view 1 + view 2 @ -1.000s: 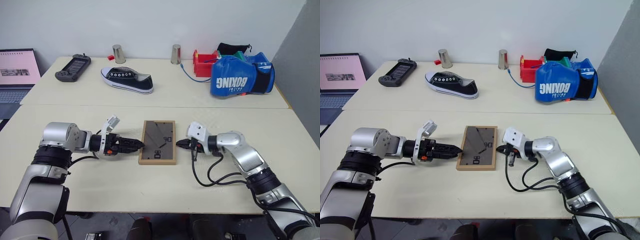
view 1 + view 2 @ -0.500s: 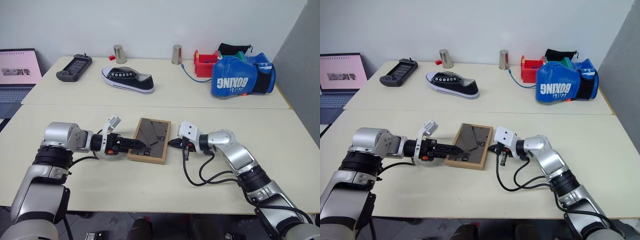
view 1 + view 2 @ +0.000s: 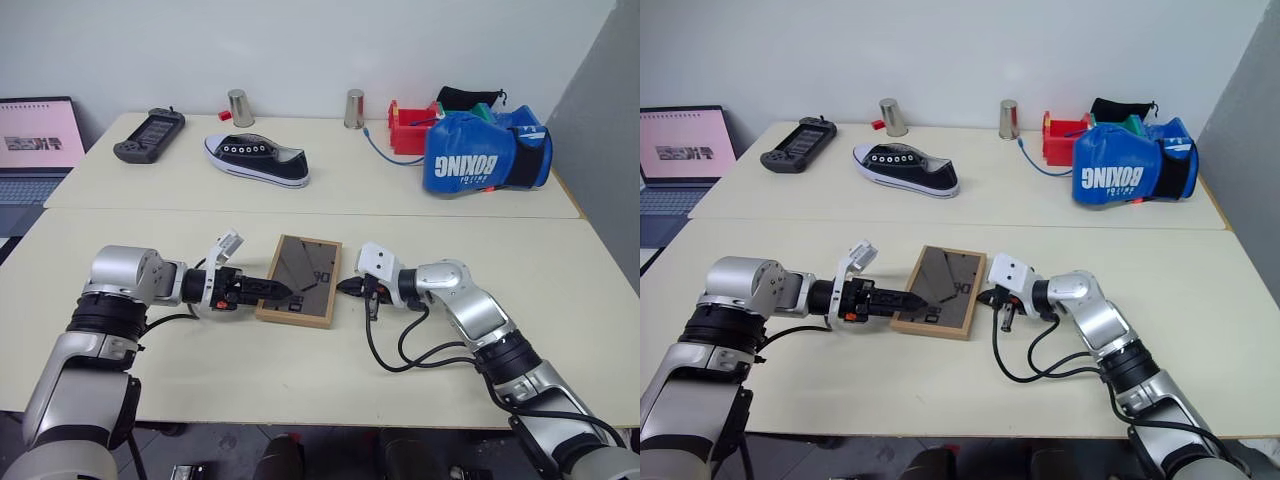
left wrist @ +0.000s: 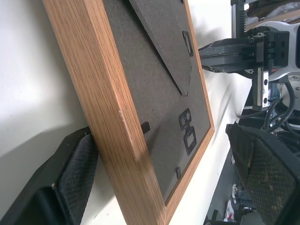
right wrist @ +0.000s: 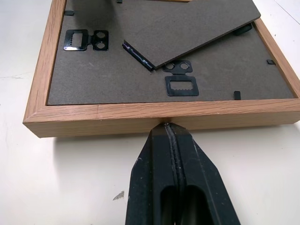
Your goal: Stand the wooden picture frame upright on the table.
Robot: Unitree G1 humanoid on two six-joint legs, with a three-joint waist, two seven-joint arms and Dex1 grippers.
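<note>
Cream table [image 3: 330, 370] is carrying the wooden picture frame [image 3: 300, 280], lying back-panel up and skewed near the middle. Left gripper [image 3: 278, 290] is sitting spread around the frame's left edge, one finger [image 4: 70, 176] touching the wood. Right gripper [image 5: 169, 136], fingers pressed together, is touching the frame's right edge.

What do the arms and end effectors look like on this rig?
Silver-grey metal arm shells with black joint rings. Left end effector and right end effector each have two tapered black fingers with textured pads, on white wrist mounts. Loose black cables loop from the right forearm.
</note>
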